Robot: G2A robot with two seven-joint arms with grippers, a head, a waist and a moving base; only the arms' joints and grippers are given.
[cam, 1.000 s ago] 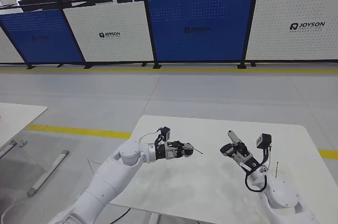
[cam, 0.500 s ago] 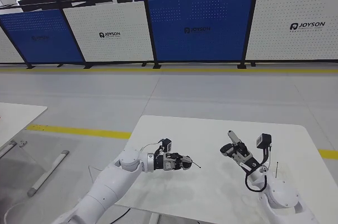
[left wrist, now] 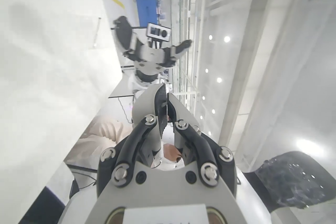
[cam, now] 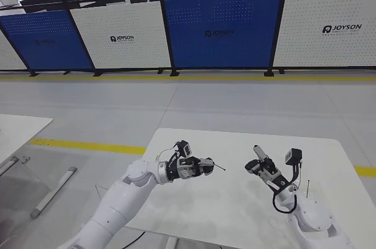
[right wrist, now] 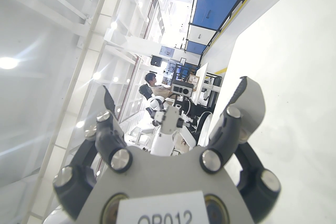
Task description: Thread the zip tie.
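Table [cam: 238, 208], white, beneath left gripper [cam: 210, 165]; grey floor [cam: 175, 99], pegboard panels [cam: 222, 34] behind

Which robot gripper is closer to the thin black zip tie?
Left. The left gripper holds the thin black zip tie in its shut fingers; the right gripper hangs open, apart from the tie's free tip.

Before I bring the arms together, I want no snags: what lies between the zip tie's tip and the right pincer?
The stretch is bare: the top view shows plain white table between the zip tie and the open right pincer.
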